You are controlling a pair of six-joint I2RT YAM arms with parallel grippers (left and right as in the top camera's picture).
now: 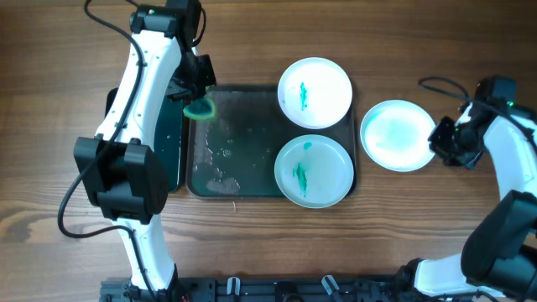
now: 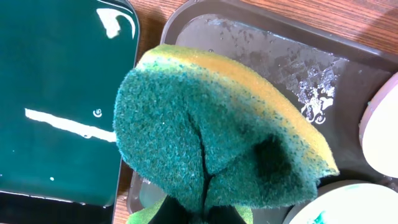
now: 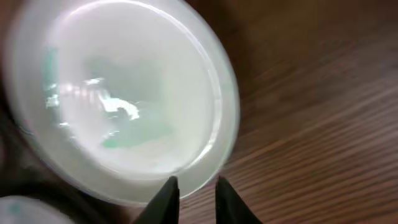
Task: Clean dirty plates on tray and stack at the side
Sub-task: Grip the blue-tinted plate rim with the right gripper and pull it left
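The left fingers (image 2: 180, 218) grip a sponge (image 2: 217, 143) above the tray (image 1: 243, 105), which carries two smeared plates (image 1: 314, 171), while the right fingers (image 3: 163, 202) stand slightly parted at the rim of the third plate (image 1: 397, 134) on the bench (image 1: 419, 235).

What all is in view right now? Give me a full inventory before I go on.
grey tray: one, dark grey, middle of the table, wet patches on its bare left half
smeared plates: two, white and pale, teal streaks, on the grey tray's right side
third plate: one, pale with a faint teal film, on the table right of the grey tray
liquid tray: one, black, holding dark green liquid, left of the grey tray
sponge: one, green and yellow, over the grey tray's far left corner
table: one, brown wood
left claw: shut on the sponge
right claw: slightly open, empty, at the third plate's rim
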